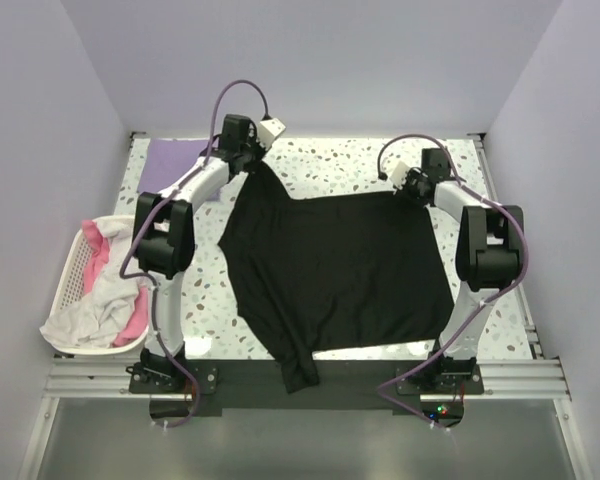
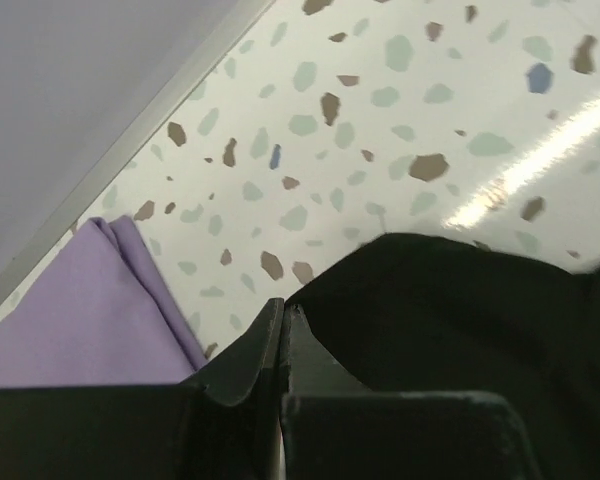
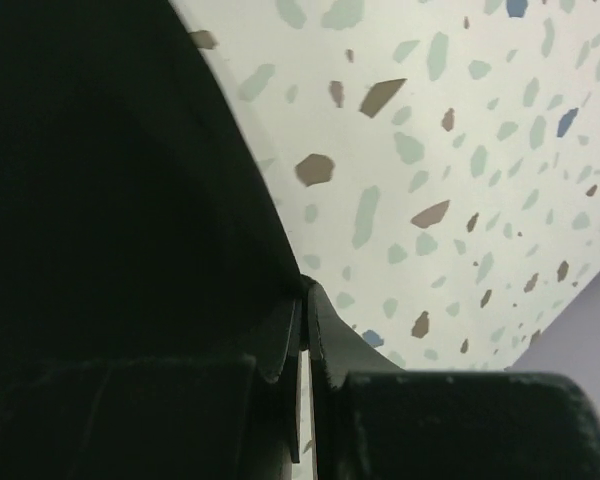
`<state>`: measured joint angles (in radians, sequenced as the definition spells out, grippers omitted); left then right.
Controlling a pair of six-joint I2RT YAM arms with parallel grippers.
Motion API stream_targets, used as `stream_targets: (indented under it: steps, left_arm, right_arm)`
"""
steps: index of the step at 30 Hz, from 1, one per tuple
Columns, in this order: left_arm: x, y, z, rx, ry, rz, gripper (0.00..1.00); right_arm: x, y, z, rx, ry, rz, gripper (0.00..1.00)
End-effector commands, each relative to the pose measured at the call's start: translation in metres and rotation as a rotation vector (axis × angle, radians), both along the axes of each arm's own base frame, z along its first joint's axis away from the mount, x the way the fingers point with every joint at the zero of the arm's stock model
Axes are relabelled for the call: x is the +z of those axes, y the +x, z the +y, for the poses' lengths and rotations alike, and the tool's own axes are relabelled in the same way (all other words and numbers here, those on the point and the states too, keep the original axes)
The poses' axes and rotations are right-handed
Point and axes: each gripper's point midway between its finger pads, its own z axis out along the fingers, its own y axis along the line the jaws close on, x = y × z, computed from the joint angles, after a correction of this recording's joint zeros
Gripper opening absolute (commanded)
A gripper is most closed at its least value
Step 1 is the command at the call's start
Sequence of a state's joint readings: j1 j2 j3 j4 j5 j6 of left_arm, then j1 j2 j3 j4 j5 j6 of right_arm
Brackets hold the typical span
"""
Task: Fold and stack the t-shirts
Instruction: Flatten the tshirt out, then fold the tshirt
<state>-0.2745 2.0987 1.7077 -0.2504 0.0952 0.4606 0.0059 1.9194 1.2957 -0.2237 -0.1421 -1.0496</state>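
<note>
No legible text, seemingly, anywhere.

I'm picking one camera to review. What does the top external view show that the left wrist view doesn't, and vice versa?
Only the top view: the whole spread black t-shirt, the right gripper at its far corner, the white basket of laundry. Only the left wrist view: the left gripper shut tight, close up. Both: that black t-shirt, the lavender t-shirt, the speckled table.
</note>
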Motion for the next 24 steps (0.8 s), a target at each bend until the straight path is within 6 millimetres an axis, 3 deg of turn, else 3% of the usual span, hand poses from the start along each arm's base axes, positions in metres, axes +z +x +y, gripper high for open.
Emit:
stream_targets:
  steps: [1,2,3,6,8,9,10,11,12,13,15,16,18,19,21,22,24]
  left_arm:
    - [0.064,0.049,0.021,0.169,-0.017,-0.186,0.0]
    - [0.054,0.054,0.023,0.188,-0.008,-0.174,0.0]
    - [0.064,0.06,0.022,0.2,-0.02,-0.189,0.0]
    - [0.051,0.051,0.018,0.178,-0.024,-0.143,0.0]
    - [0.067,0.04,0.019,0.176,-0.04,-0.168,0.0]
    - [0.051,0.028,0.022,0.176,-0.028,-0.129,0.0]
    - [0.069,0.018,0.023,0.169,-0.041,-0.155,0.0]
    - [0.071,0.01,0.024,0.165,-0.046,-0.153,0.0]
    - [0.053,-0.005,0.026,0.154,-0.03,-0.109,0.0]
    - [0.068,-0.015,0.027,0.143,-0.04,-0.129,0.0]
    - [0.053,-0.038,0.031,0.133,-0.024,-0.071,0.0]
    - [0.06,-0.048,0.028,0.106,-0.042,-0.065,0.0]
    - [0.042,-0.075,0.028,0.087,-0.035,0.017,0.0]
    - [0.05,-0.086,0.025,0.061,-0.051,0.016,0.0]
    - [0.034,-0.112,0.018,0.026,-0.036,0.085,0.0]
    - [0.039,-0.12,0.018,0.023,-0.024,0.082,0.0]
    - [0.027,-0.143,0.012,-0.004,0.001,0.139,0.0]
  right_arm:
    - [0.061,0.051,-0.011,-0.034,-0.04,-0.197,0.0]
    - [0.055,0.054,-0.011,-0.038,-0.044,-0.184,0.0]
    - [0.056,0.055,-0.012,-0.041,-0.047,-0.184,0.0]
    - [0.059,0.056,-0.015,-0.046,-0.064,-0.196,0.0]
    - [0.064,0.055,-0.017,-0.057,-0.064,-0.203,0.0]
    - [0.072,0.055,-0.016,-0.055,-0.059,-0.215,0.0]
    - [0.073,0.052,-0.03,-0.081,-0.059,-0.208,0.0]
    - [0.076,0.05,-0.031,-0.076,-0.058,-0.208,0.0]
    - [0.079,0.046,-0.03,-0.059,-0.065,-0.21,0.0]
    - [0.078,0.042,-0.03,-0.049,-0.073,-0.203,0.0]
    - [0.071,0.033,-0.03,-0.015,-0.095,-0.178,0.0]
    - [0.077,0.029,-0.03,-0.006,-0.101,-0.184,0.0]
    - [0.071,0.019,-0.03,0.02,-0.112,-0.166,0.0]
    - [0.074,0.016,-0.03,0.027,-0.113,-0.164,0.0]
    - [0.075,0.011,-0.029,0.044,-0.115,-0.156,0.0]
    - [0.076,0.007,-0.029,0.05,-0.112,-0.146,0.0]
    - [0.075,0.002,-0.03,0.067,-0.119,-0.137,0.0]
